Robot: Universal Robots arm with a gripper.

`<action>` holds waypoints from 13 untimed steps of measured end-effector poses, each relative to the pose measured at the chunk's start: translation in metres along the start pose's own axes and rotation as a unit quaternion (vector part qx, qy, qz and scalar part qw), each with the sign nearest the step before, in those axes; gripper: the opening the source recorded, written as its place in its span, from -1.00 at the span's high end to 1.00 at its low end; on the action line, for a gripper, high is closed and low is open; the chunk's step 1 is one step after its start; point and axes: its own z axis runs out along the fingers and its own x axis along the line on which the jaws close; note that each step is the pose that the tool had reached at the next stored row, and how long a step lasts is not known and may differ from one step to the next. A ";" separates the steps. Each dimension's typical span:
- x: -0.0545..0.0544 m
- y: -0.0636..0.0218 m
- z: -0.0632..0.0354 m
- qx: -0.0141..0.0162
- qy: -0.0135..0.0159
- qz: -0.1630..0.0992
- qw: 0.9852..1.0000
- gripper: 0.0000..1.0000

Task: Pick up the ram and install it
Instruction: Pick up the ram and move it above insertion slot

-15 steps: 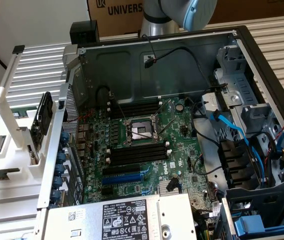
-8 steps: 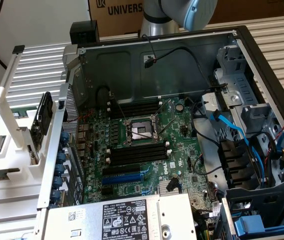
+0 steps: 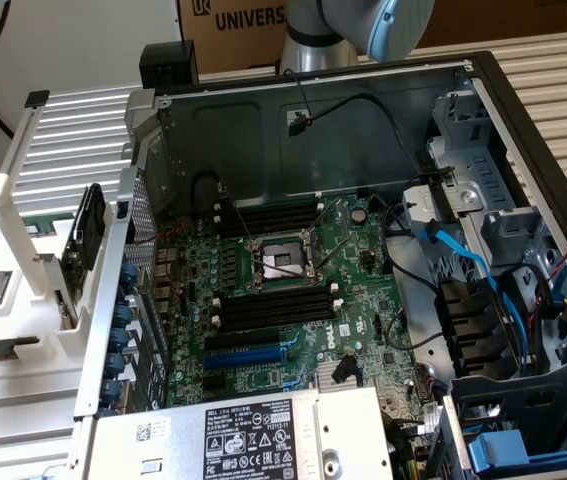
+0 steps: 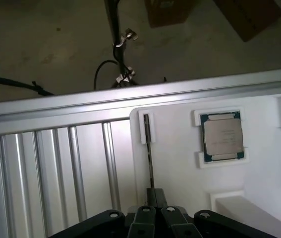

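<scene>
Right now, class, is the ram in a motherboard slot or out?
Out. The ram stands on edge in a groove of the white tray, and the motherboard's black memory slots are bare.

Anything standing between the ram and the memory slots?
The ram stands edge-on in the white holder, outside the case; the case's perforated wall rises between it and the board. The black memory slots themselves look bare.

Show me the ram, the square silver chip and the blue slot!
the ram (image 4: 149,153), wrist view, middle of its thin edge.
the square silver chip (image 4: 223,135), wrist view, middle of its metal lid.
the blue slot (image 3: 247,354), exterior view, middle of its length.
</scene>
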 end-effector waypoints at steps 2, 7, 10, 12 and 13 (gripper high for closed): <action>0.000 -0.0019 0.0003 -0.003 0.001 -0.007 1.000 0.80; -0.002 -0.0131 0.0028 -0.006 0.002 -0.017 1.000 0.80; -0.003 -0.0134 0.0059 -0.007 0.002 -0.019 1.000 0.80; -0.004 -0.0133 0.0080 -0.007 0.002 -0.020 1.000 0.80; -0.005 -0.0133 0.0087 -0.008 0.002 -0.021 1.000 0.80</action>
